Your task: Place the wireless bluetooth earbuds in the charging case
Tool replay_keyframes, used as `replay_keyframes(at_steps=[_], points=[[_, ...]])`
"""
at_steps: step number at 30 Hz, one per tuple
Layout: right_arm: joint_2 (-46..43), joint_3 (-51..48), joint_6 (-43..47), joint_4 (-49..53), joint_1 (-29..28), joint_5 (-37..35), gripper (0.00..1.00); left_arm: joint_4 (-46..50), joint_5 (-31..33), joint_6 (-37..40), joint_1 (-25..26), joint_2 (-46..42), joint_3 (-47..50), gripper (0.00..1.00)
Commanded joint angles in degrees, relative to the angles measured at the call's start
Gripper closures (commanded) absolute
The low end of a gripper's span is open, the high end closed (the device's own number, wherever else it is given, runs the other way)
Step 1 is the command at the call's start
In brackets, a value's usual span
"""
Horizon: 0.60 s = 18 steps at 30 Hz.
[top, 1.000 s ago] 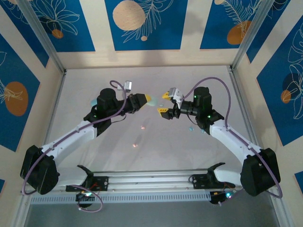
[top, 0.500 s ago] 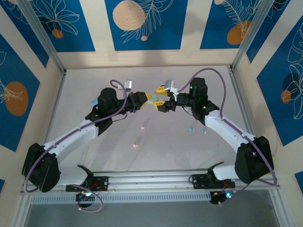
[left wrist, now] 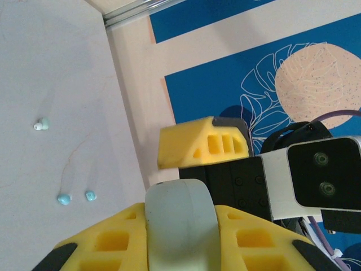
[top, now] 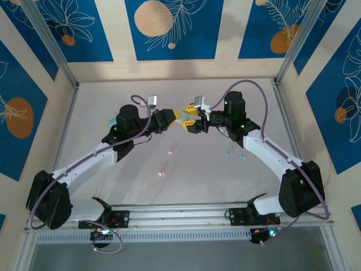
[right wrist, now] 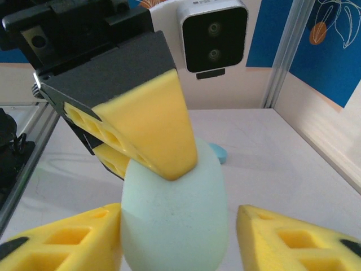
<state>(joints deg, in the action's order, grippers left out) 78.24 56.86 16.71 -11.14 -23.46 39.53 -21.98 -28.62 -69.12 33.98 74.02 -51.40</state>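
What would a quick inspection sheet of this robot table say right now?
Surface: pale table, flat, no spills seen.
Job's things: mint charging case held up between the two arms; pink earbuds and blue earbuds lie loose on the table.
Clutter: nothing seen.
Grippers: left gripper shut on the case; right gripper open, its jaws on either side of the case.
Cables: purple cables run along both arms, clear of the earbuds.
Surroundings: blue-and-cream leaf-print walls; metal frame posts.

Pale table (top: 169, 93), blue leaf-print walls (top: 194, 39)
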Motion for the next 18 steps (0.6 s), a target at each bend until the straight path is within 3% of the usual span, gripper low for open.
replay_keyframes(at_steps=[1,6,9,11,13,15,18], points=[[0.6,2.2,1.0,0.9,-0.2,0.1,0.49,-3.2,-2.0,-0.7,0.5,-0.4,-1.8,0.8],[1.2,3.2,1.1,2.4,-0.2,0.0,0.57,-4.2,-2.5,-0.9,0.5,-0.3,-1.8,0.78],[1.0,3.9,-0.1,3.2,0.2,1.7,0.63,-4.8,-3.0,0.4,0.4,-0.4,-1.7,0.69],[0.9,4.7,-1.2,4.1,0.7,3.8,0.65,-4.1,-3.1,2.8,0.4,-1.0,-1.8,0.56],[1.1,6.4,-2.0,6.7,1.4,6.9,0.66,-1.1,-2.8,8.5,0.3,-2.3,-2.4,0.39],[1.6,8.5,-2.6,10.1,1.9,10.8,0.66,4.7,-1.8,17.1,0.1,-4.2,-3.5,0.32],[2.5,11.9,-3.0,15.3,2.3,15.1,0.66,13.2,-0.2,36.0,0.2,-8.0,-4.4,0.25]])
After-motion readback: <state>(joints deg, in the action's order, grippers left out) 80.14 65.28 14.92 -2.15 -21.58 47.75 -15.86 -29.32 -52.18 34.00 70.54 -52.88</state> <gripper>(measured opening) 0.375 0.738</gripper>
